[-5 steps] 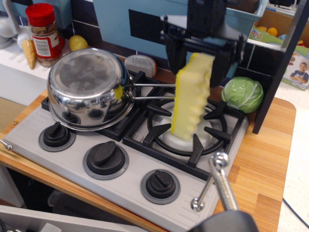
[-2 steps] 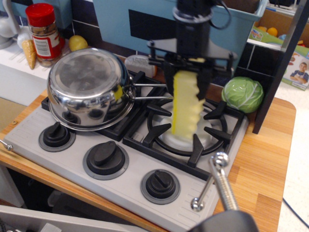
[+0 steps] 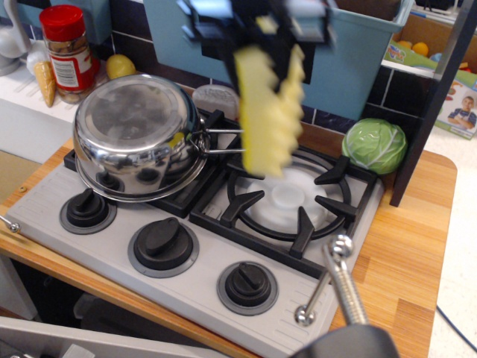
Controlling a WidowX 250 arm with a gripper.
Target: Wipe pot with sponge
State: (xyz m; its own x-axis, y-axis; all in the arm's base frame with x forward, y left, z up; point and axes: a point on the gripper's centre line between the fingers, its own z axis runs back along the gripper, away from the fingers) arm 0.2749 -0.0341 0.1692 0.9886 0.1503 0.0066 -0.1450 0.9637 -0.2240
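The shiny steel pot [image 3: 136, 134] lies upside down on the left rear burner, its base facing up and its wire handle [image 3: 223, 142] pointing right. My black gripper [image 3: 262, 26] is at the top centre, shut on the top end of the pale yellow wavy sponge [image 3: 267, 112]. The sponge hangs down, blurred by motion, above the stove just right of the pot and over its handle. It is lifted off the right burner and does not touch the pot.
The grey toy stove [image 3: 112, 246] with three black knobs sits on a wooden counter. A green cabbage [image 3: 374, 145] lies at the right, a small grey pad [image 3: 216, 99] behind the pot, a red-lidded jar [image 3: 67, 52] and a lemon [image 3: 120, 66] at the back left. A metal clamp [image 3: 339, 280] stands in front.
My gripper has risen and moved left with the sponge, from over the right burner to beside the pot above its handle. The pot has not moved.
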